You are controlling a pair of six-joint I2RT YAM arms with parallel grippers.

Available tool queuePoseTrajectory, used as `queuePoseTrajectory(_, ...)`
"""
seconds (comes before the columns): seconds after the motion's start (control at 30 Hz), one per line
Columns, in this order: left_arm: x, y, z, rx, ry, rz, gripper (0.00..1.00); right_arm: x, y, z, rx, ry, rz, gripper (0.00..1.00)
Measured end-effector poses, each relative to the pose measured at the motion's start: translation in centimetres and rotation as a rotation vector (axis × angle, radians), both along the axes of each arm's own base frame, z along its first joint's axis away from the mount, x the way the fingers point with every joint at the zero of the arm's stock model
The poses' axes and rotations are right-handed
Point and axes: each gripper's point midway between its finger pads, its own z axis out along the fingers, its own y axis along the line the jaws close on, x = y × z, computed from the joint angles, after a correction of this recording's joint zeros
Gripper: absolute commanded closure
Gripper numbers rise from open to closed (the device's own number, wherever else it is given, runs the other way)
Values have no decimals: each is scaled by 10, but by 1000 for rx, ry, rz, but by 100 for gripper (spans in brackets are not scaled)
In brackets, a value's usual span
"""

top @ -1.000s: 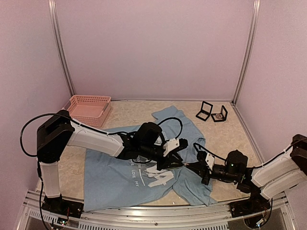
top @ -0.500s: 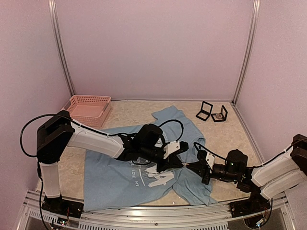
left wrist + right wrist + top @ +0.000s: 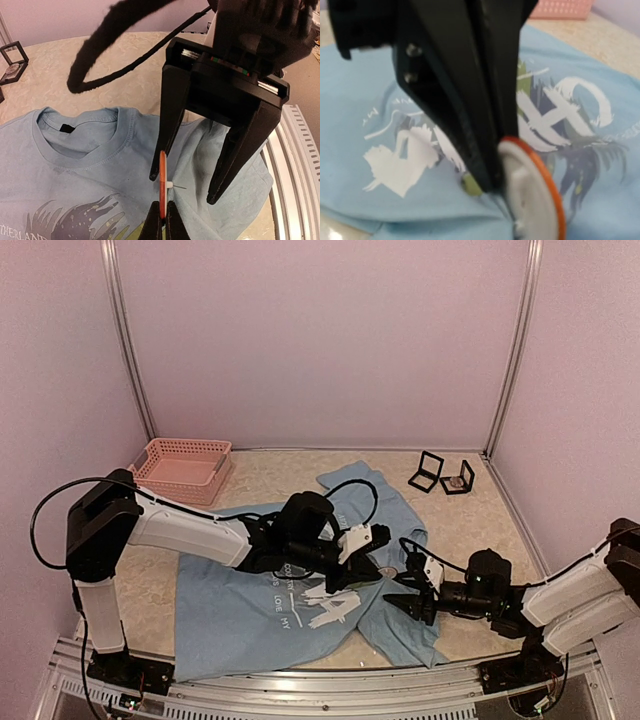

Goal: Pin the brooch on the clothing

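The left gripper [image 3: 162, 223] is pinching a round brooch [image 3: 162, 172] with an orange rim by its edge. It holds the brooch over the front of the light blue T-shirt [image 3: 75, 170], which lies flat on the table [image 3: 290, 472]. The right gripper [image 3: 182, 189] is partly open with its fingertips close to the brooch, and I cannot tell if it touches the brooch.

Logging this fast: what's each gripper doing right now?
Left gripper: shut on the brooch.
Right gripper: open, holding nothing.
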Motion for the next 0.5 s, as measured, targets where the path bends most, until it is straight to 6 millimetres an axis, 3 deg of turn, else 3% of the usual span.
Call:
queuePoseTrajectory(0.13,0,1,-2,3,1,1,100,2,3,-8,-14,26,0,56)
queuePoseTrajectory(0.33,-1,2,-4,8,2,2,100,9,3,1,18,17,-7,48)
queuePoseTrajectory(0.5,-1,3,-6,12,0,2,100,17,-2,5,36,23,-17,54)
